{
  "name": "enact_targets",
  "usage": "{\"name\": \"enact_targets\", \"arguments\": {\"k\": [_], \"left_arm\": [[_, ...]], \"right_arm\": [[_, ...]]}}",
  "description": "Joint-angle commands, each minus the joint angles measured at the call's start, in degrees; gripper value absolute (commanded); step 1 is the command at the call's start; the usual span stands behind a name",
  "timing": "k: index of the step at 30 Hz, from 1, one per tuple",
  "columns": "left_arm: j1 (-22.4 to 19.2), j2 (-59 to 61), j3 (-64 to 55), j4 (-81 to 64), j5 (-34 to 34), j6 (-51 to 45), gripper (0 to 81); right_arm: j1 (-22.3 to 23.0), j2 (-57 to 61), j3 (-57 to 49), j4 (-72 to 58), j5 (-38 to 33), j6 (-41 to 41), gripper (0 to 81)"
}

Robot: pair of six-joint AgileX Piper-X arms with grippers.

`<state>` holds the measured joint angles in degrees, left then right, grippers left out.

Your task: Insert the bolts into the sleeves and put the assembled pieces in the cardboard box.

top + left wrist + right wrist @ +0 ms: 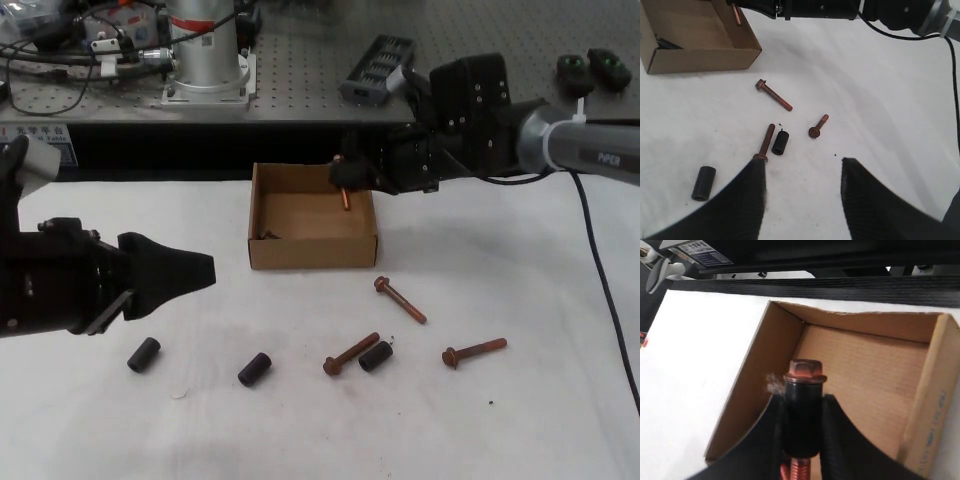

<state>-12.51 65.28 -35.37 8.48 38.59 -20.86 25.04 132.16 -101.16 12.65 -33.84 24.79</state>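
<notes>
Cardboard box (312,252), plain brown with upright walls and an open top, sits directly below the right gripper (803,402). Its jaws pinch a smooth black sleeve (801,415) with a coppery hex-headed bolt (805,371) through it. A small dark piece (268,236) lies in one box corner. The left gripper (802,162) hovers with jaws spread; ahead of them, on open white cloth (520,420), lie three loose bolts (400,300) and three bare sleeves (255,369).
</notes>
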Motion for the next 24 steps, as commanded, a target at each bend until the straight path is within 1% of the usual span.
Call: {"name": "enact_targets", "arguments": {"k": [1,4,5,6,11,14,15,17,18,21,24], "left_arm": [[0.1,-1.0,-0.5,-0.8,1.2,-0.2,34.8],[0.1,-1.3,-0.5,-0.8,1.4,-0.2,34.8],[0.1,-1.4,-0.5,-0.8,1.8,-0.2,34.8],[0.1,-1.4,-0.5,-0.8,2.5,-0.2,34.8],[0.1,-1.4,-0.5,-0.8,3.3,-0.2,34.8],[0.1,-1.4,-0.5,-0.8,3.3,-1.6,34.8],[0.1,-1.4,-0.5,-0.8,3.1,-1.6,34.8],[0.1,-1.4,-0.5,-0.8,0.9,-1.6,34.8],[0.1,-1.4,-0.5,-0.8,-0.5,-1.4,34.8],[0.1,-1.4,-0.5,-0.8,-5.4,0.3,34.8],[-0.1,-1.4,-0.5,-0.8,-8.7,2.8,34.8]], "right_arm": [[0.5,-0.7,-1.0,0.0,-1.9,2.3,17.3],[1.3,-0.7,-1.0,0.0,-2.4,3.1,34.7],[1.5,-0.7,-1.0,0.0,-2.7,3.1,37.8],[1.7,-0.7,-1.0,0.0,-2.8,3.1,39.1],[1.8,-0.7,-1.0,0.0,-3.6,3.1,33.5],[1.8,-0.9,-1.0,0.0,-7.0,5.4,33.0],[1.6,-1.3,-1.0,0.5,-7.8,5.9,32.8],[1.1,-2.8,-1.0,2.3,-8.1,5.1,29.9],[0.8,-3.7,-1.0,3.4,-8.1,3.8,27.9],[-0.1,-8.3,-0.9,9.6,-7.2,-4.2,21.6],[-0.5,-13.8,-0.9,22.3,-1.3,-16.5,20.8]]}}
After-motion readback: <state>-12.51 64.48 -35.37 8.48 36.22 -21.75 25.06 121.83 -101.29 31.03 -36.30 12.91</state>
